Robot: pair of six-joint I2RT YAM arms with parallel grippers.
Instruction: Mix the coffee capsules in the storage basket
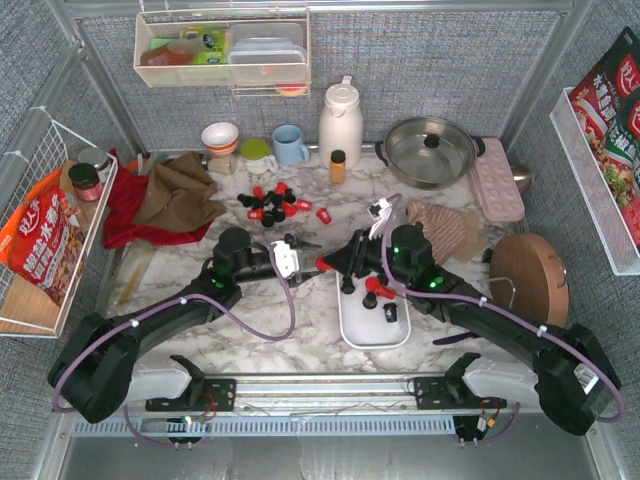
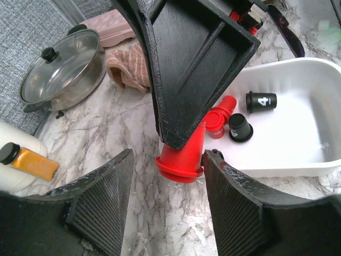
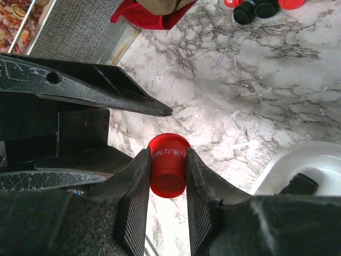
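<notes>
Our right pincer is squeezing one red capsule by its round sides, in the middle of the right wrist view. Our left pincer is standing wide. Its two rough black fingers are sitting one on each side of that same capsule, and we think they are not pinching it.

We are holding the capsule up over the table, just beside the upper left corner of the storage basket. The basket is lying low in the middle of the top view. Inside it, a black capsule with a white 4, another black capsule and a red one are resting around the middle and right side. The loose bunch of capsules is waiting on the table in the upper middle of the top view, well apart from the basket.

We are guessing each capsule is very light, hard and smooth, so it could slip or pop out of a loose grip. It is shaped like a tiny cup with a wider rim at one end. We think the best place to grab is across the round body, just behind that rim. On its side it will likely roll.

The basket is looking like shiny white plastic with round corners and a raised rim. The table is white marble with grey veins.
</notes>
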